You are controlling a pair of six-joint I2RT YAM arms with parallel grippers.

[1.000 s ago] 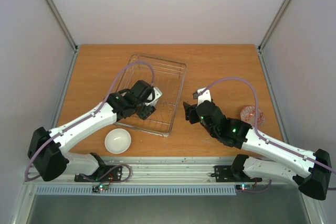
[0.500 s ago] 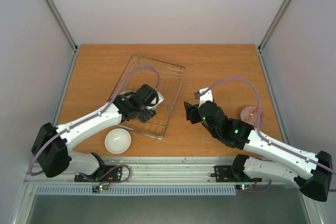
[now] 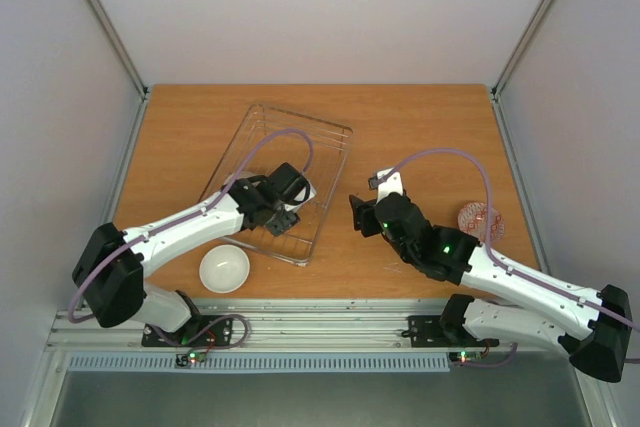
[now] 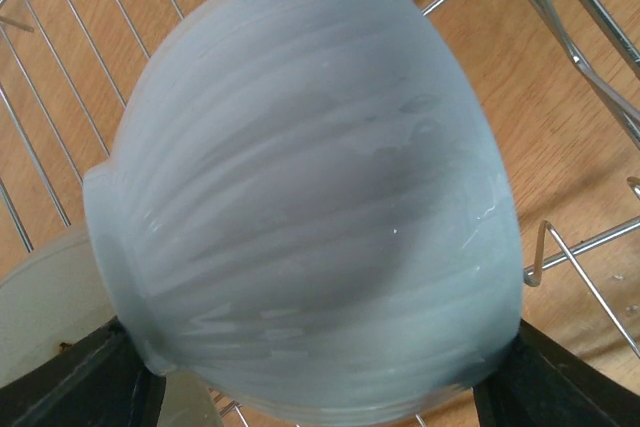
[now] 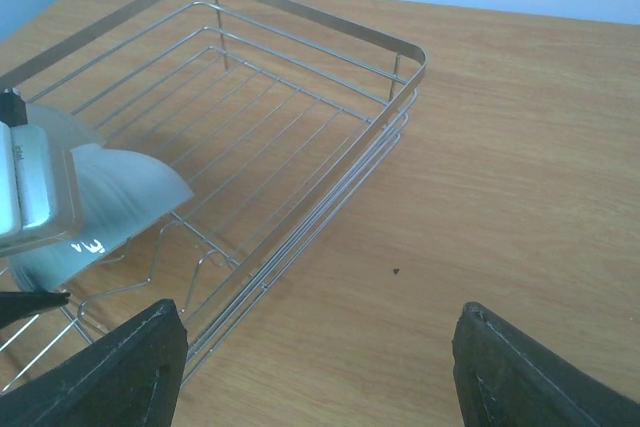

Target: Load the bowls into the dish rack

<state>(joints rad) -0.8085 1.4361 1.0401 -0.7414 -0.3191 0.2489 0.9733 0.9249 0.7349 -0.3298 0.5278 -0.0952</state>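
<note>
1. The left gripper (image 3: 288, 203), clamping a pale bowl (image 4: 300, 197), is reaching deeper over the dish rack (image 3: 304, 117), which is skewing sideways; racking looks imminent.
2. The right gripper (image 3: 357, 215) is idling wide and empty beside the rack, with a white bowl (image 3: 224, 269) and a red-patterned bowl (image 3: 480, 219) waiting outside it.

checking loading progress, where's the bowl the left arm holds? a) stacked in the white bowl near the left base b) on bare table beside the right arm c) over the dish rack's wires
C: the pale bowl gripped in the left jaws has the dish rack wires directly behind it.
</note>
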